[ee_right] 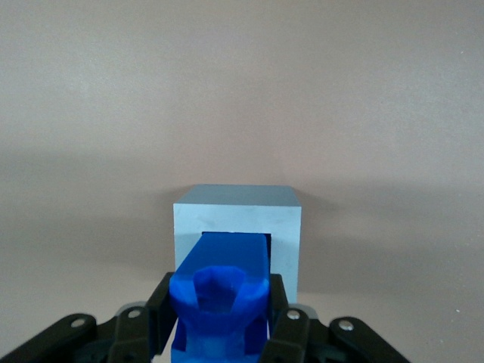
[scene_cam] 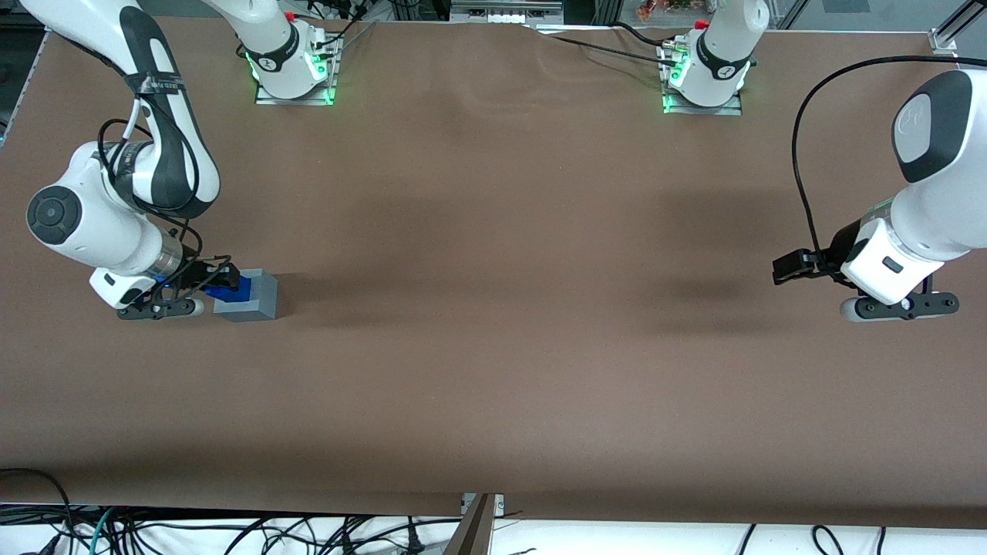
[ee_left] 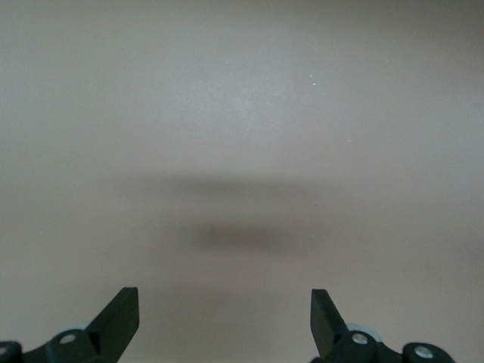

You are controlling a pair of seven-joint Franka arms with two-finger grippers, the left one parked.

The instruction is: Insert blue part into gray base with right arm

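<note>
While the gripper (ee_right: 221,333) clamps it, the bright faceted blue part (ee_right: 221,291) enters the gray base (ee_right: 238,219).

right arm (scene_cam: 116,193) bent low, hand (scene_cam: 220,276) pointing down, fingers clamped on a piece

The end effector (scene_cam: 218,276) hangs low over the brown counter (scene_cam: 493,324) at the working arm's end, closed on the blue part (scene_cam: 231,287). The part's tip meets the gray base (scene_cam: 250,297) just beside the end effector.
</note>
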